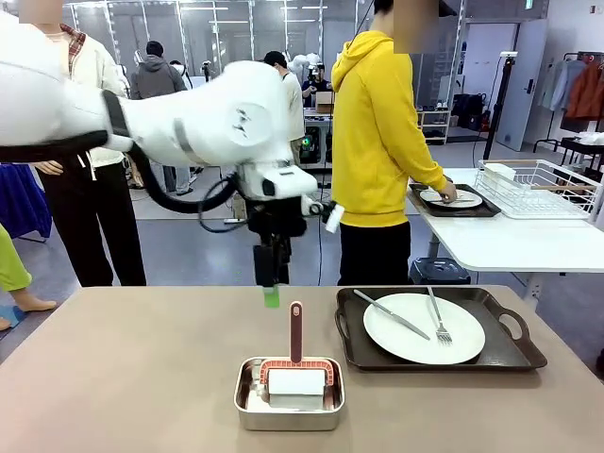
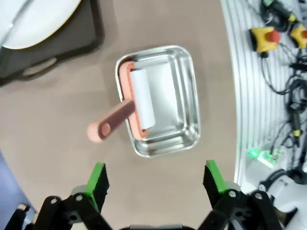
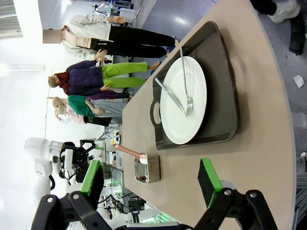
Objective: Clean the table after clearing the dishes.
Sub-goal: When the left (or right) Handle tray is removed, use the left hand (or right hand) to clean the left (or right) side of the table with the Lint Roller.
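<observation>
Clearing is judged half done. One dark tray [image 1: 511, 356] with plate [image 1: 415, 337], knife [image 1: 392, 314] and fork [image 1: 438, 319] sits on the counter [image 1: 132, 377], right side. The second tray [image 1: 417, 193] lies on the white side table [image 1: 510, 241], the person's hand [image 1: 445, 193] on its plate.

Cleaning is not begun: the cleaning roller [image 1: 295, 332] rests untouched in its steel pan [image 1: 288, 417].

The left gripper [image 2: 154, 167] hangs above the roller handle, released and empty. The right gripper [image 3: 149, 165] is also released and empty.

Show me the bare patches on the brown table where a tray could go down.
Widest: the table left of the steel pan, out to its left edge. Smaller: the near strip in front of the tray. Crowded: the narrow gap between pan and tray, and behind the pan, under the left pincer.
</observation>
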You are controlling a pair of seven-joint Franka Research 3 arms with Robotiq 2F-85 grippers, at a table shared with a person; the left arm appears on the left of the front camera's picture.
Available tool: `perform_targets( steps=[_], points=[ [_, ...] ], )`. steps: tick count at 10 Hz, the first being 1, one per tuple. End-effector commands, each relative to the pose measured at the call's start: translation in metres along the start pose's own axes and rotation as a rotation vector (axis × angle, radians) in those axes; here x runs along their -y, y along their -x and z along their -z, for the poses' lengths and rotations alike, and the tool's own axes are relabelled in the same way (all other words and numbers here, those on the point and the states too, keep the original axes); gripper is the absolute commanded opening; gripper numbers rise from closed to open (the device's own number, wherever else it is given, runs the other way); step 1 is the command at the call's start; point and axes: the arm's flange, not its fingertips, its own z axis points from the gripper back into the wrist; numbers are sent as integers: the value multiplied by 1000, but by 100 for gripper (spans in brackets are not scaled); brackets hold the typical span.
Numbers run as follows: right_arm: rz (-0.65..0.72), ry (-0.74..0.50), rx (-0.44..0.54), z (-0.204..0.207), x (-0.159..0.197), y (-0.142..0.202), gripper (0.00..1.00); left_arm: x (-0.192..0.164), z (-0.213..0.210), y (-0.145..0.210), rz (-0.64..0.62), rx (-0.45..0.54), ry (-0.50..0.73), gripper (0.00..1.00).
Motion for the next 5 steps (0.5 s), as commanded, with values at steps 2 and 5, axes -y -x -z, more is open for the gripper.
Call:
perform_targets(
  steps=[2, 5],
  points=[
    [-6, -8, 3, -1, -3, 1, 100, -30, -2, -16, -5, -69, 28, 100],
    [-6, -8, 3, -1, -3, 1, 100, -56, 12, -18, -28, -94, 89, 100]
  ],
)
